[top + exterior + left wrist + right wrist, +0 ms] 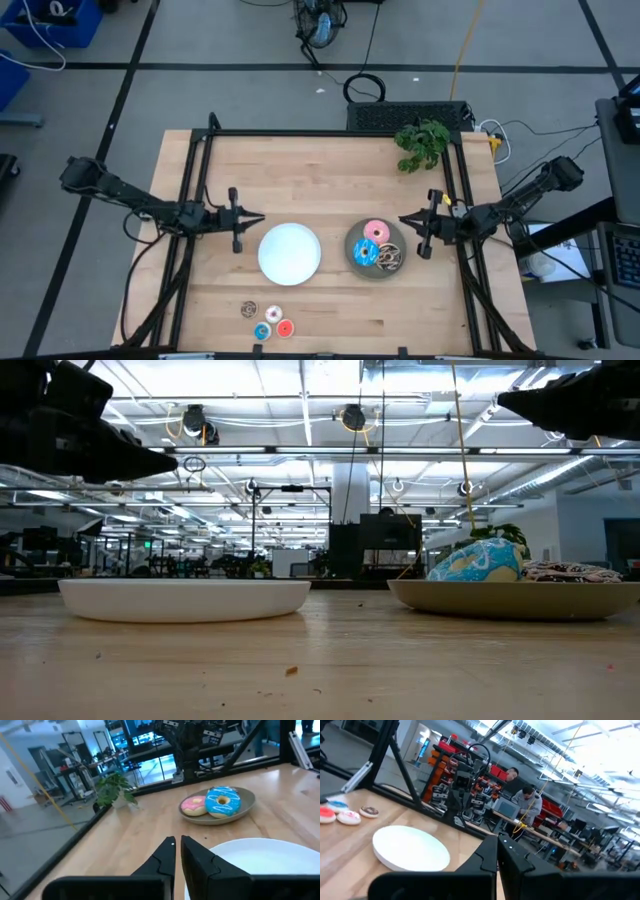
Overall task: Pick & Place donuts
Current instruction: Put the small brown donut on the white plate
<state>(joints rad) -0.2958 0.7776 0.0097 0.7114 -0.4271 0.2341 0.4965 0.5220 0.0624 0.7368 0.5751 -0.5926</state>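
Three larger donuts lie on the round grey plate (pixel 352 255): the pink one (pixel 377 231), the blue white-drizzled one (pixel 365 251) and the dark brown drizzled one (pixel 390 259). The four mini donuts lie on the table near its front edge: brown (pixel 249 310), white (pixel 273 313), blue (pixel 262 332), red (pixel 285 328). The round white plate (pixel 290 251) is bare. My left gripper (pixel 262 216) is shut and empty, above the table left of the white plate. My right gripper (pixel 402 220) is shut and empty, just right of the grey plate.
A small green plant (pixel 423 143) stands at the table's far right. Black frame rails (pixel 200 170) run along the table's left, far and right sides. People sit at desks in the room behind, in the right wrist view (pixel 527 802).
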